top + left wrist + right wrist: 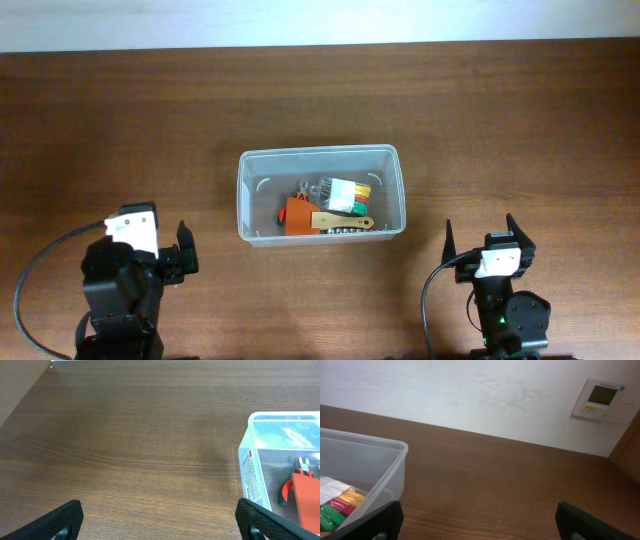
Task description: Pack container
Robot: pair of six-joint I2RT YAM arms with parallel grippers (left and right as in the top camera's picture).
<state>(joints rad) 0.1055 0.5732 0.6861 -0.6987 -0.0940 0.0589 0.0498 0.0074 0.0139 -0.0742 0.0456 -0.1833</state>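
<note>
The clear plastic container (250,195) stands at the table's middle. Inside lie an orange pouch (298,214), a pack of coloured bits (350,195), a brass-coloured bar (342,222) and red-handled pliers (290,487). The container also shows at the right of the left wrist view (252,467) and at the left of the right wrist view (380,467). My left gripper (183,252) is open and empty at the front left, apart from the container. My right gripper (480,235) is open and empty at the front right.
The wooden table (500,110) stretches around the container. A white wall with a thermostat panel (600,399) is behind the table. A white label (248,477) is on the container's side.
</note>
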